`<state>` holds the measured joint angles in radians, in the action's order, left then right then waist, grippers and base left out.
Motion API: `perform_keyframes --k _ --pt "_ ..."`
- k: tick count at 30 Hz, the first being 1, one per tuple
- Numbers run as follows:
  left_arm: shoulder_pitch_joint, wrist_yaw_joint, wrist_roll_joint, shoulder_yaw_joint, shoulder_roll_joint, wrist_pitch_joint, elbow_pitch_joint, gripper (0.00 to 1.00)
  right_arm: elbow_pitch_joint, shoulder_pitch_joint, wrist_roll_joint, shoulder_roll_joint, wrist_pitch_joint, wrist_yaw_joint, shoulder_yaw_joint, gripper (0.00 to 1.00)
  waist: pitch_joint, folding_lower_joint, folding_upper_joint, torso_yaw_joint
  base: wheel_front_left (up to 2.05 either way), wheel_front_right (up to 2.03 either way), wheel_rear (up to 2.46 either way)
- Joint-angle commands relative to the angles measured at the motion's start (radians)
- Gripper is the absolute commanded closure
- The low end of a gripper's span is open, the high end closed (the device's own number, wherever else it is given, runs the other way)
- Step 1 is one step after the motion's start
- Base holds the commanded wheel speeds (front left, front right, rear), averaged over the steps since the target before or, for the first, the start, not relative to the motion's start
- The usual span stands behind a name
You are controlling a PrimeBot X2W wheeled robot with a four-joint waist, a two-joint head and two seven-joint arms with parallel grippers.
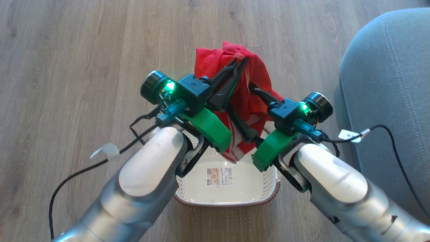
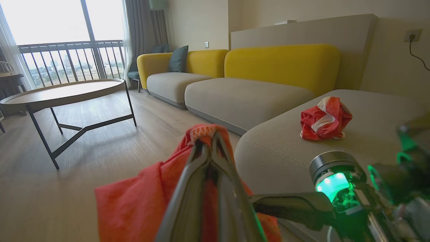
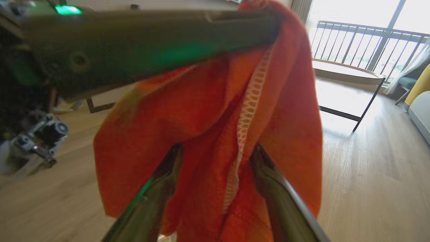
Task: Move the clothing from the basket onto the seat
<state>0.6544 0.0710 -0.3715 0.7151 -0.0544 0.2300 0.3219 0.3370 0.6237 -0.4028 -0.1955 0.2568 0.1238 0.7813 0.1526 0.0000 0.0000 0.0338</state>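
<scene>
Left end effector point(image 1: 243, 62) pinches red garment point(image 1: 211, 64) above basket point(image 1: 268, 183); right end effector point(image 1: 241, 101) spread; seat point(image 1: 386, 84) edge near.

Bright daylight thru window point(image 2: 43, 20), blown out; glare on floor point(image 3: 332, 124); near cloth point(image 3: 208, 117) blurry; wrist-cam edges warped.

**Two arms converge, one hand clamped, one wide apart**

The left forearm point(image 1: 147, 171) and right forearm point(image 1: 331, 174) rise from the lower corners of the head view and angle inward, with green lights on the left wrist point(image 1: 191, 89) and right wrist point(image 1: 285, 112). The left hand point(image 1: 243, 62) points up and right, its dark fingers point(image 1: 231, 75) pressed together on red clothing point(image 1: 215, 62). The right hand point(image 1: 242, 99) points up and left, its fingers point(image 3: 268, 188) spread wide, fabric hanging loose between them.
</scene>
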Motion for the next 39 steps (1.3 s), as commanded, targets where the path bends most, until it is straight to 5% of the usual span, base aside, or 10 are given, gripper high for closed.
perform_keyframes --k 1,7,8,9,10,20,21,22,23,39 --pt "0.051 0.003 -0.007 -0.021 -0.003 0.008 -0.034 1.0 -0.004 0.037 -0.019 0.002 0.005 0.007 0.019 0.0 0.001 0.0 0.0 0.003 0.0 0.0 0.0" --pt "0.048 0.001 -0.022 0.014 0.001 0.012 -0.031 1.0 0.093 0.094 -0.065 0.025 0.005 0.007 0.066 0.0 0.003 0.0 0.0 0.008 0.0 0.0 0.0" --pt "0.048 0.0 -0.025 0.019 0.001 0.013 -0.031 1.0 0.105 0.099 -0.07 0.031 0.005 0.007 0.068 0.21 0.004 0.0 0.0 0.009 0.0 0.0 0.0" --pt "0.048 -0.001 -0.027 0.023 0.002 0.014 -0.03 1.0 0.113 0.105 -0.073 0.036 0.005 0.007 0.07 0.66 0.005 0.0 0.0 0.01 0.0 0.0 0.0" --pt "0.049 -0.002 -0.029 0.027 0.002 0.015 -0.03 1.0 0.116 0.109 -0.075 0.039 0.005 0.007 0.068 1.0 0.006 0.0 0.0 0.01 0.0 0.0 0.0" --pt "0.05 -0.016 -0.032 0.026 0.0 0.025 -0.003 1.0 0.08 0.081 -0.057 0.029 0.005 0.007 0.008 1.0 0.016 0.0 0.0 0.001 0.0 0.0 0.0" --pt "0.049 -0.017 -0.03 0.023 -0.002 0.026 -0.002 0.81 0.072 0.074 -0.053 0.029 0.005 0.007 -0.001 1.0 0.016 0.0 0.0 -0.001 0.0 0.0 0.0" --pt "0.048 -0.017 -0.029 0.02 -0.003 0.027 0.0 0.26 0.065 0.068 -0.049 0.027 0.005 0.007 -0.007 1.0 0.016 0.0 0.0 -0.004 0.0 0.0 0.0" --pt "0.045 -0.017 -0.03 0.017 -0.004 0.028 0.003 0.0 0.06 0.061 -0.046 0.024 0.005 0.007 -0.013 1.0 0.015 0.0 0.0 -0.006 0.0 0.0 0.0" --pt "-0.006 0.03 -0.039 0.018 -0.034 0.031 0.059 0.0 -0.039 -0.076 -0.012 -0.014 0.005 0.007 -0.205 1.0 0.002 0.0 0.0 -0.091 0.0 0.0 0.0"
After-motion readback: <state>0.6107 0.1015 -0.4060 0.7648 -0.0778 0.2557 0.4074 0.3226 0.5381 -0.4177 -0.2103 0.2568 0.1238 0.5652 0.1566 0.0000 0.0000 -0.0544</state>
